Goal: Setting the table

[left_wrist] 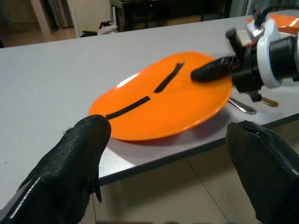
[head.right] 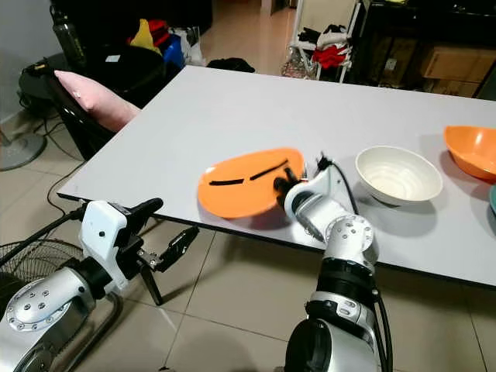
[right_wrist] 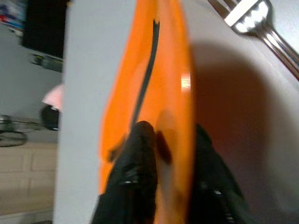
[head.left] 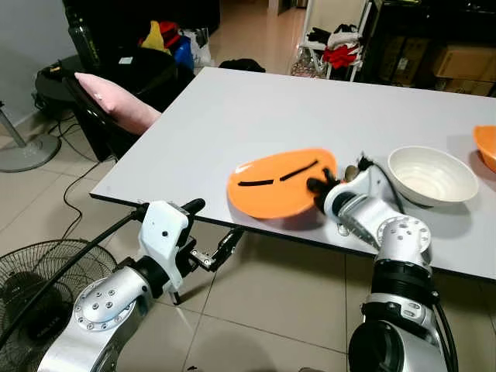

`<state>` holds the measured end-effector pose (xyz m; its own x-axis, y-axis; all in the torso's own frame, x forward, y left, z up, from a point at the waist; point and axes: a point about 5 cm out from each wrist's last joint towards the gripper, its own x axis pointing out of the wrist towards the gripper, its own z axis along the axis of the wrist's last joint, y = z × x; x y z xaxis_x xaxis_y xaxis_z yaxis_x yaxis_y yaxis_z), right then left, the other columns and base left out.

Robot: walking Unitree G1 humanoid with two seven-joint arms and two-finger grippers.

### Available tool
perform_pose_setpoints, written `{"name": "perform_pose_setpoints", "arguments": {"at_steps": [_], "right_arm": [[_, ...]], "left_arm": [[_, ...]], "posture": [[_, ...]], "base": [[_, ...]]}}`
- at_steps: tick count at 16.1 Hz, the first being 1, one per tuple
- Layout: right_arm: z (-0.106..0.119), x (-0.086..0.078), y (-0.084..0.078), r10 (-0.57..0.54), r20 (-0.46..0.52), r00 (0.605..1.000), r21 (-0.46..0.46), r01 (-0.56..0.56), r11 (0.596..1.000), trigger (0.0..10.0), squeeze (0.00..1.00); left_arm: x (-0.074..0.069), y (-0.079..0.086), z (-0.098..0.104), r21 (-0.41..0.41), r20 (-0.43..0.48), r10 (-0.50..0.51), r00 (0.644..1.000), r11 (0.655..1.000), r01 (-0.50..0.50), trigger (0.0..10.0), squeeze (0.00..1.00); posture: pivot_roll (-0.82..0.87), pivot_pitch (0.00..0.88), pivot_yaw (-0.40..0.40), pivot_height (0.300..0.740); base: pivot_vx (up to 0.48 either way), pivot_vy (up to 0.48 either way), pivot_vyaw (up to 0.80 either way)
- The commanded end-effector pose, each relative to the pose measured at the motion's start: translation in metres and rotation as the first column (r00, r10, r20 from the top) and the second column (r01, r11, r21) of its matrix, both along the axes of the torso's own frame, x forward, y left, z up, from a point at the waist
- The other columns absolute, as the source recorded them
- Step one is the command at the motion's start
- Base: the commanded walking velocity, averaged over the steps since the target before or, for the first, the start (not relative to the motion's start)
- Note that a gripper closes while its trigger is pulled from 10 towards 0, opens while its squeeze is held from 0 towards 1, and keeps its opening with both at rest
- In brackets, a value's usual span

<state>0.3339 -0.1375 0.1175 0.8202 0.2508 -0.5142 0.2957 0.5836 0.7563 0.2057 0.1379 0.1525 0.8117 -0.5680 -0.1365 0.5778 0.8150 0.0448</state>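
The round orange plastic plate (head.left: 283, 183) with two black stripes lies tilted near the front edge of the grey surface (head.left: 232, 108), its right rim lifted; much bare surface is behind it; the right hand (head.left: 319, 186) is pinched on that rim, one finger above and one below; the left hand (head.left: 211, 235) hangs wide apart just off the edge, over the tiled floor (head.left: 256, 298); the right wrist view shows a metal fork (right_wrist: 261, 25) beside the plate; a white bowl (head.left: 431, 175) stands near, to the right.
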Motion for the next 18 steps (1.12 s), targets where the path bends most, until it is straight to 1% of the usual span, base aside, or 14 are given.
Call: {"name": "perform_pose_setpoints", "arguments": {"at_steps": [1, 5, 9, 10, 12, 14, 17, 18], "right_arm": [[0.002, 0.003, -0.001, -0.004, 0.003, 1.0, -0.012, 0.004, 1.0, 10.0, 1.0], [-0.006, 0.002, -0.003, -0.003, -0.023, 1.0, -0.031, 0.003, 1.0, 10.0, 1.0], [-0.007, 0.005, -0.003, 0.015, 0.0, 1.0, -0.049, -0.015, 0.999, 10.0, 1.0], [-0.01, 0.009, 0.0, 0.047, 0.011, 0.999, -0.077, -0.046, 0.996, 10.0, 1.0], [-0.015, 0.014, 0.003, 0.066, 0.017, 0.998, -0.104, -0.064, 0.993, 10.0, 1.0], [-0.015, 0.02, 0.006, 0.077, 0.041, 0.996, -0.11, -0.072, 0.991, 10.0, 1.0], [-0.009, 0.033, 0.012, 0.074, 0.092, 0.993, -0.121, -0.062, 0.991, 10.0, 1.0], [-0.006, 0.037, 0.012, 0.085, 0.115, 0.99, -0.165, -0.065, 0.984, 10.0, 1.0]], "left_arm": [[-0.001, 0.0, 0.002, 0.015, 0.009, -0.006, 1.0, 1.0, 0.006, 10.0, 0.0], [-0.003, -0.001, 0.001, 0.02, 0.003, -0.008, 1.0, 1.0, 0.008, 10.0, 0.0], [-0.002, -0.002, 0.0, 0.02, 0.002, -0.015, 1.0, 1.0, 0.015, 10.0, 0.0], [-0.001, -0.002, -0.001, 0.021, 0.002, -0.017, 1.0, 1.0, 0.017, 10.0, 0.0], [0.0, -0.003, -0.001, 0.023, 0.003, -0.018, 1.0, 1.0, 0.018, 10.0, 0.0], [0.0, -0.002, -0.001, 0.024, 0.002, -0.013, 1.0, 1.0, 0.013, 10.0, 0.0], [0.0, 0.0, -0.001, 0.027, 0.0, -0.004, 1.0, 1.0, 0.004, 10.0, 0.0], [0.0, 0.0, -0.001, 0.026, 0.0, 0.0, 1.0, 1.0, 0.0, 10.0, 0.0]], "posture": [[-0.05, 0.0, 0.024, 0.74], [-0.05, 0.0, 0.021, 0.74], [-0.05, 0.0, 0.029, 0.74], [-0.05, 0.0, 0.036, 0.74], [-0.04, 0.0, 0.039, 0.74], [-0.04, 0.0, 0.039, 0.74], [-0.03, 0.0, 0.04, 0.74], [-0.02, 0.0, 0.04, 0.74]], "base": [[0.0, 0.0, 0.0], [0.0, 0.0, 0.0], [0.0, 0.0, 0.0], [0.0, 0.0, 0.0], [0.0, 0.0, 0.0], [0.0, 0.0, 0.0], [0.0, 0.0, 0.0], [0.0, 0.0, 0.0]]}}
